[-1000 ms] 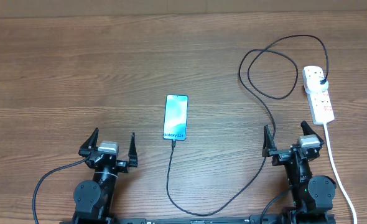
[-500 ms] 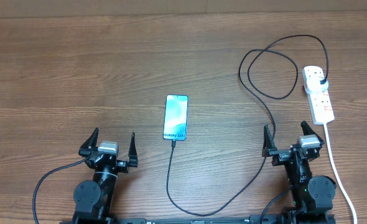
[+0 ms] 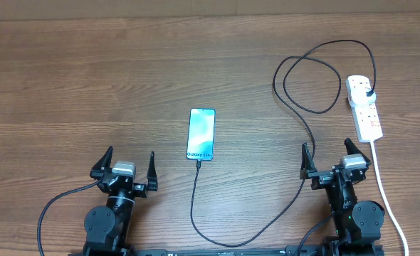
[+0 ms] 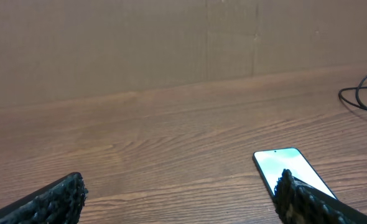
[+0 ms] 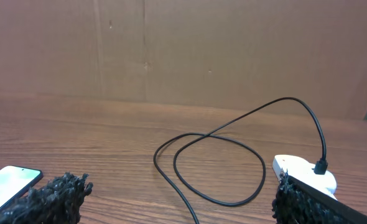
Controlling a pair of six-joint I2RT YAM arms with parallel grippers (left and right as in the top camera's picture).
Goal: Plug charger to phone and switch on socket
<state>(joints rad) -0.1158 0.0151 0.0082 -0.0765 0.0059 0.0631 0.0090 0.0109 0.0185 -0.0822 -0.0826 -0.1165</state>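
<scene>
The phone (image 3: pixel 201 134) lies face up at the table's middle, its blue-teal screen lit. The black charger cable (image 3: pixel 196 199) joins its near end, runs down, curves right, loops at the back right (image 3: pixel 310 85) and ends in a black plug (image 3: pixel 368 94) seated in the white socket (image 3: pixel 364 107) at far right. My left gripper (image 3: pixel 129 165) is open and empty, left of and nearer than the phone. My right gripper (image 3: pixel 331 158) is open and empty, just nearer than the socket. The phone (image 4: pixel 283 167) shows in the left wrist view; the cable loop (image 5: pixel 218 168) and socket (image 5: pixel 301 169) show in the right wrist view.
The socket's white cord (image 3: pixel 388 199) runs down the right side past my right arm toward the front edge. A brown cardboard wall (image 5: pixel 183 50) stands behind the table. The wooden table (image 3: pixel 89 85) stretches bare to the left.
</scene>
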